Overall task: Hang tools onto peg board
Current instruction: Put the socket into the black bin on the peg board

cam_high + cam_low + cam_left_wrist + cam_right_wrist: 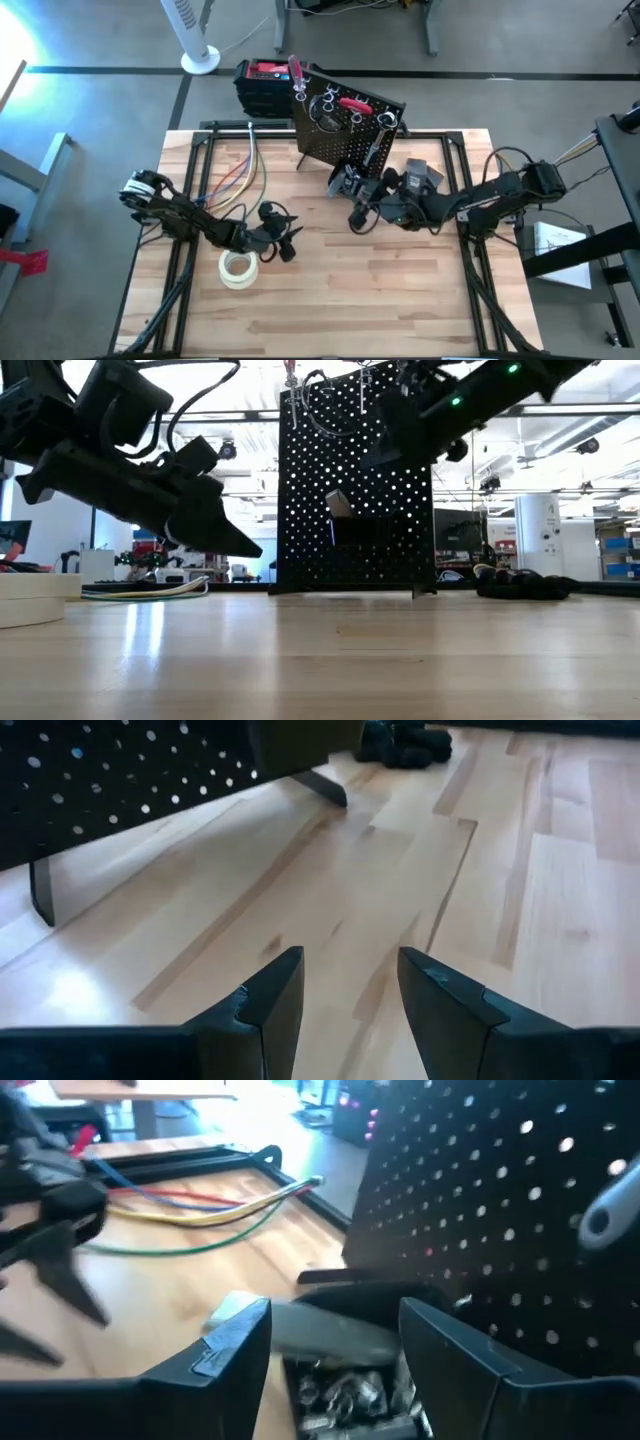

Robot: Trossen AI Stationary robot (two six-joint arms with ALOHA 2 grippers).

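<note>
We are at the peg board [345, 125] with our right gripper [335, 1342], which hangs just over the small black bin [355, 1385] on the board's front face. Its jaws stand apart with nothing between them, and below them the bin holds a heap of short silvery bits [345, 1390] with a flat grey metal piece [320, 1332] lying across its top. We judge this to be the moment of a drop — a tool let go into the bin rather than hung on a hook — though we cannot tell which piece it was. The board stands upright at the far middle of the table [400, 300]; from above, a red-handled tool [354, 103] hangs near its top edge among the ring hooks [325, 107], and another red handle [296, 74] sticks up at its left corner. Our left gripper [345, 995] waits low over bare wood near the whitish tape roll [238, 269], jaws partly open and empty. The next move, as we see it, calls for the right arm to lift clear of the bin without knocking the board, then look for another loose tool — we see none lying on the open table, so what is left to hang is uncertain.
</note>
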